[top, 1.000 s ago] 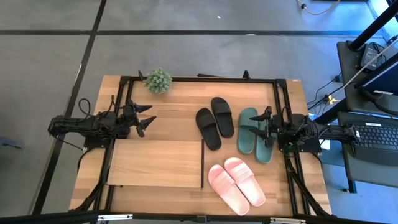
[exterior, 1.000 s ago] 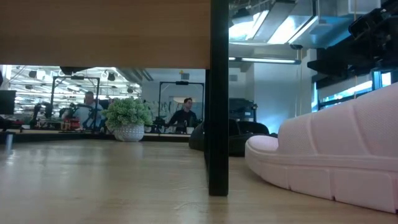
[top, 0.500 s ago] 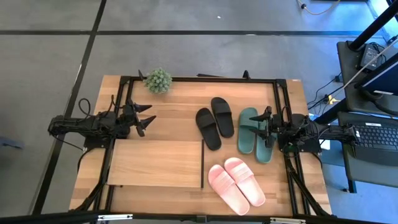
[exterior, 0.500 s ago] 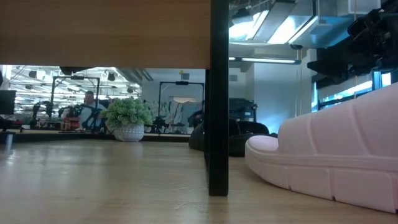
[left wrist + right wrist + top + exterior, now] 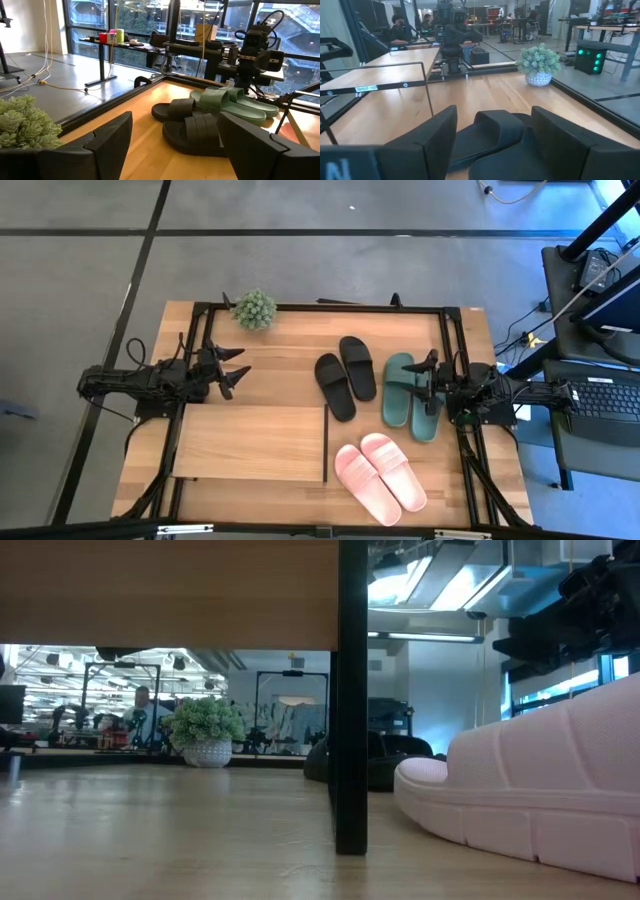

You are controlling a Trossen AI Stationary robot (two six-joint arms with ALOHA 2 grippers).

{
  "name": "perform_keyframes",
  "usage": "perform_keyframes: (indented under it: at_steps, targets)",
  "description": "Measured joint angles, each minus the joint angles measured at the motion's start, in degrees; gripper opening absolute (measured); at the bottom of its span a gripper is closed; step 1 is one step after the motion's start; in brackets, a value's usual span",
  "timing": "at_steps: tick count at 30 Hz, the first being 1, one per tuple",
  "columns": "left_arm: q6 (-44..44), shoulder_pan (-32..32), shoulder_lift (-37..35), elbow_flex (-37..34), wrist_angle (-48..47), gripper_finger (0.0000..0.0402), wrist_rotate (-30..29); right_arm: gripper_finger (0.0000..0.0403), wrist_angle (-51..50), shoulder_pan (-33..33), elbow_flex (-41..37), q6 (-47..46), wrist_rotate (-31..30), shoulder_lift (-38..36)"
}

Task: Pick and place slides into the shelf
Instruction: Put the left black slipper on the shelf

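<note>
The wooden table (image 5: 290, 365) fills the middle of the high view, edged by a black frame. On its near left part sits the shelf (image 5: 250, 442), its flat light-wood top board hiding whatever is beneath it from above; in the low view only the underside of that board and the thin black divider (image 5: 351, 700) show, cut off at the upper edge.

The left arm (image 5: 140, 380) lies along the table's left side, and the right arm (image 5: 510, 395) comes in from the right edge. The left gripper (image 5: 233, 367) hovers over bare wood beyond the shelf's far edge, fingers spread wide and holding nothing. The right gripper (image 5: 432, 384) hangs well above the dark green slides (image 5: 410, 395), its fingers apart with nothing between them; no fingertip touches the green rubber.

All three pairs lie on the tabletop right of the shelf, none inside it. The black slides (image 5: 345, 375) lie side by side near the middle, the green pair just right of them. The light pink slides (image 5: 380, 472) lie nearest the front; in the low view one of them (image 5: 530, 800) bulks large and runs off the right edge.

A small potted plant (image 5: 254, 309) stands at the far left corner. People in the room behind are too small to make out.
</note>
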State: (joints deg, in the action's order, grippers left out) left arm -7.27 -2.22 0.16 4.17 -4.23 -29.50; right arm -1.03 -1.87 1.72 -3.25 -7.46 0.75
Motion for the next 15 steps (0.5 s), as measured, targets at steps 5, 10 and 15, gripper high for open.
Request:
perform_keyframes:
  at_steps: [5, 10, 15]
  targets:
    - [0.2, 0.0, 0.0, 0.0, 0.0, 0.0284, 0.0, 0.0255, 0.1, 0.0, 0.0, 2.1, -1.1, 0.0]
    - [-0.1, 0.0, 0.0, 0.4, 2.1, 0.0284, 1.7, 0.0255, 0.1, 0.0, 0.0, 2.3, -1.1, 0.0]
    - [0.0, 0.1, 3.9, 5.3, 2.7, 0.0284, 3.6, 0.0255, 0.5, 0.0, 0.0, 2.3, -3.8, 0.0]
